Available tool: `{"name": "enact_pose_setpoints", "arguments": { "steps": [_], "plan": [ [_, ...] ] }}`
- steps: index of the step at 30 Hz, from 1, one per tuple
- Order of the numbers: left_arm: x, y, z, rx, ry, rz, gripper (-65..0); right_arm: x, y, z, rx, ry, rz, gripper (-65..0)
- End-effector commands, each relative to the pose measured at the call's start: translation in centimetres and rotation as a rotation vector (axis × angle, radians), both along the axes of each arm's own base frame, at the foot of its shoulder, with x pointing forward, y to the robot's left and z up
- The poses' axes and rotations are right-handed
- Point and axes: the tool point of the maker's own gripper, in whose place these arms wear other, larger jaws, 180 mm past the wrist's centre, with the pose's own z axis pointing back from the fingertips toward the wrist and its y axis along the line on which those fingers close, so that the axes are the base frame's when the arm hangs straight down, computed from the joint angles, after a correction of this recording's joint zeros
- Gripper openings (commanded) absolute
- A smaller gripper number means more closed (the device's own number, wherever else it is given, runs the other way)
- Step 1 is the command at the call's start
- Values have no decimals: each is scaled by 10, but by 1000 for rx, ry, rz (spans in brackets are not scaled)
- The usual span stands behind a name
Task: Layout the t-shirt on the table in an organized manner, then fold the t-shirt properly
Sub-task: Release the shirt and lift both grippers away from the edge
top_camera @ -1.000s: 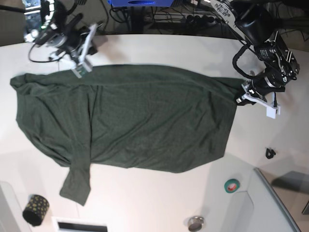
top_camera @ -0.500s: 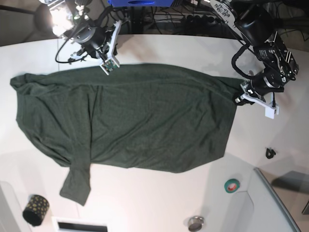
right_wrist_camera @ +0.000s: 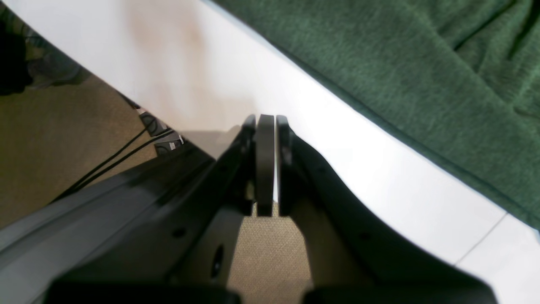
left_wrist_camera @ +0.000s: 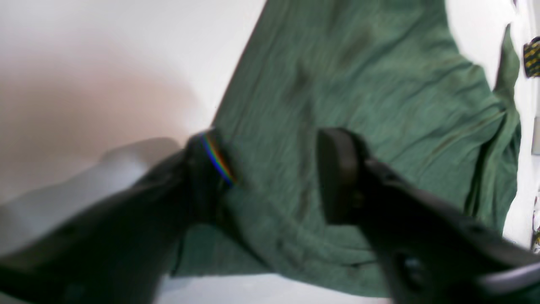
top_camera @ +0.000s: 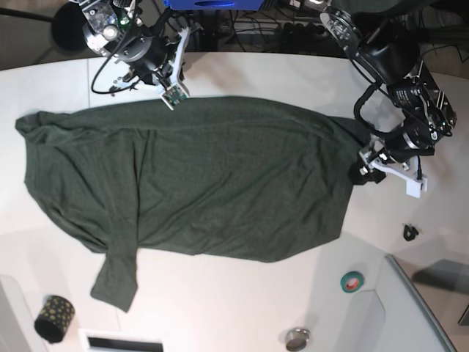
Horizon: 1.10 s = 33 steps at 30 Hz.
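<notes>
The dark green t-shirt (top_camera: pixel 205 176) lies spread across the white table (top_camera: pixel 256 70), one sleeve pointing toward the front left. At the shirt's right edge my left gripper (top_camera: pixel 361 169) stands open. In the left wrist view its fingers (left_wrist_camera: pixel 337 177) straddle a rumpled fold of the t-shirt (left_wrist_camera: pixel 358 84) without pinching it. My right gripper (top_camera: pixel 157 70) hovers at the table's back edge, just beyond the shirt's far hem. In the right wrist view the right gripper (right_wrist_camera: pixel 265 164) is shut on nothing, with the t-shirt (right_wrist_camera: pixel 400 63) off to one side.
A black and yellow spotted cup (top_camera: pixel 53 317) stands at the front left. A green tape roll (top_camera: pixel 352 281), a small black part (top_camera: pixel 410 232) and a round metal piece (top_camera: pixel 297 339) lie near the grey tray (top_camera: pixel 418 308) at the front right. Cables hang behind the table.
My left gripper has opened and let go of the shirt's right edge, shifting slightly toward the front. My right gripper moved right along the back edge, still shut.
</notes>
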Motion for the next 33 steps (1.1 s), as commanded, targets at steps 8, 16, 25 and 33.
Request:
{"name": "enact_pose_setpoints", "arguments": {
  "steps": [8,16,25,33],
  "plan": [
    [33,12,30,-42,-152,53,-222,4,-1,6,5,-30,-2,-633],
    [3,64,60,-102,-263,115,-229,23,4,26,8,-139,13,-608],
    [-114,142,44,296,-47,56,-232,24,38,27,-280,-382,345,-441],
    [-156,144,44,439,1,-52,-232,-3,100,14,-341,-459,581,-315]
  ]
}}
